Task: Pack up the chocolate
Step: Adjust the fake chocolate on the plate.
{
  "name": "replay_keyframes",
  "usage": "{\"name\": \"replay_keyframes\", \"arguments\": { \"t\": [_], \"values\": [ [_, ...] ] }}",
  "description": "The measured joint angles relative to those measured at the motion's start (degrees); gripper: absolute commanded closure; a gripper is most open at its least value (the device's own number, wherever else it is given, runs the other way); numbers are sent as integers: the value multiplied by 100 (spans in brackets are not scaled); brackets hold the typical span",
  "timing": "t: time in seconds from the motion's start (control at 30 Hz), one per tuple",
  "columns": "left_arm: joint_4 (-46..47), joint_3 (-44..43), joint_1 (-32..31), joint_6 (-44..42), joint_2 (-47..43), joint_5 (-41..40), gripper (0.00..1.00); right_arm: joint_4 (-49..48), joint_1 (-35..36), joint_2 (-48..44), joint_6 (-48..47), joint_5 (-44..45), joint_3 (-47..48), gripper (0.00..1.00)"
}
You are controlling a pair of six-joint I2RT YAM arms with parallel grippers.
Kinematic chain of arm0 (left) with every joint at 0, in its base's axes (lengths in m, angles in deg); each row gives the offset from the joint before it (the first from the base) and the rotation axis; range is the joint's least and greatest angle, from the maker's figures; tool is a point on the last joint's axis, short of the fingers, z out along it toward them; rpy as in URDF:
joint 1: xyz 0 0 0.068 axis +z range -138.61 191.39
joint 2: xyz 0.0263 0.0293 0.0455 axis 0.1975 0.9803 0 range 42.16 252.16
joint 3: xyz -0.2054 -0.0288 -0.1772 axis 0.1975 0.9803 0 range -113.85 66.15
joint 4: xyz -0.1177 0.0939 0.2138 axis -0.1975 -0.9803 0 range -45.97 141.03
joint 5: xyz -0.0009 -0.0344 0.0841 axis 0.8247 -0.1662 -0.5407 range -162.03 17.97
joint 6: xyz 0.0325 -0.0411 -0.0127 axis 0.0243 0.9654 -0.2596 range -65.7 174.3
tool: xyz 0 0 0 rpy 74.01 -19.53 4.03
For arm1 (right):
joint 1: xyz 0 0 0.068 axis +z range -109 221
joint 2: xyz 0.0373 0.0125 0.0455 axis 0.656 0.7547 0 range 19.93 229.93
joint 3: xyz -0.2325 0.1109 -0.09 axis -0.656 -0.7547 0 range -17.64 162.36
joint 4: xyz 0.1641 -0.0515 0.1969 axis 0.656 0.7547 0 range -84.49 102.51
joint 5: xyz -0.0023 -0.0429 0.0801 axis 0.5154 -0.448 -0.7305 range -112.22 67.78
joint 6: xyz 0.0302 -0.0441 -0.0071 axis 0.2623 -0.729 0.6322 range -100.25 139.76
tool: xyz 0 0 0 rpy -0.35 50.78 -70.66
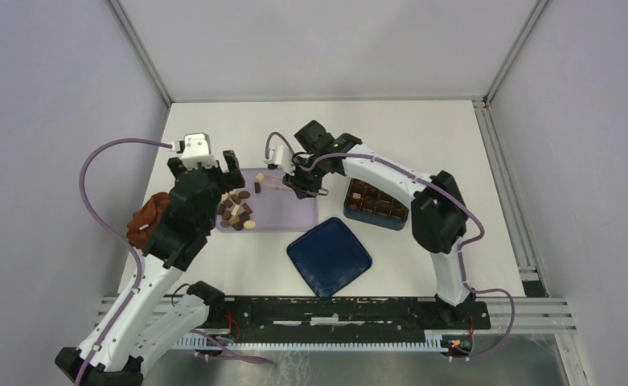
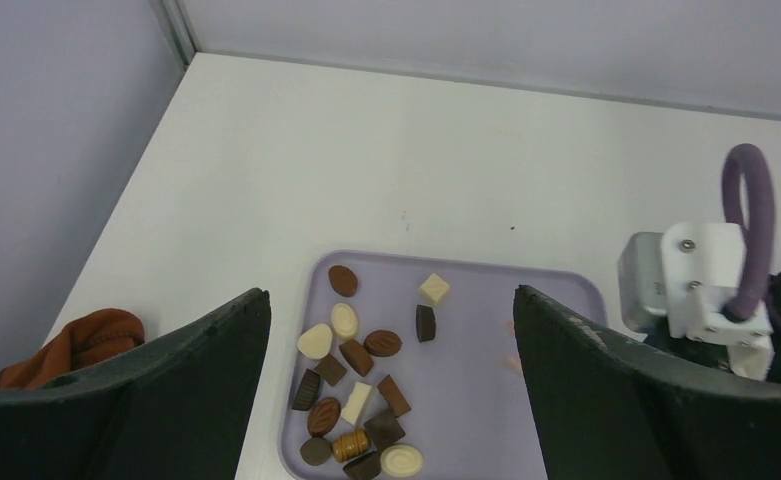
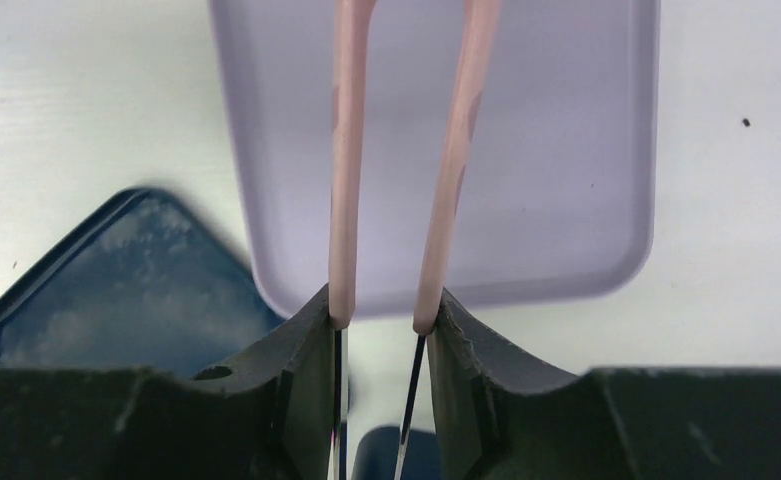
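While the right gripper [image 3: 378, 320] clamps the tongs [image 3: 346, 150], their arms stand slightly apart; whether the tips pinch anything, I cannot tell. Chocolate [image 2: 356, 357] lies piled at the tray's [image 2: 486, 400] lower left, below the left gripper's [image 2: 391, 300] wide-spread fingers.

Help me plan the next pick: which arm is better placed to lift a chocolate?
Probably right: the right gripper is shut on the pink plastic tongs reaching over the lavender rectangular tray. The left gripper hangs open, empty, above the small brown and cream chocolates.

the pink tongs [image 3: 347, 150] in the right claw [image 3: 381, 308] run off-frame, tips unseen.
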Motion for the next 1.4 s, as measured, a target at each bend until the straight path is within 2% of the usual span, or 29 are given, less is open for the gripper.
{"name": "replay_keyframes", "arguments": {
  "t": [0.17, 0.67, 1.4],
  "values": [
    [26, 0, 164, -11, 42, -59, 6, -42, 24, 765, 538, 50, 680, 60],
    [33, 0, 511, -11, 79, 162, 6, -778, 20, 1650, 2337, -55, 820, 59],
    [37, 4, 787, -11, 122, 450, 7, -1300, 35, 2039, 3486, -378, 824, 57]
  ]
}}
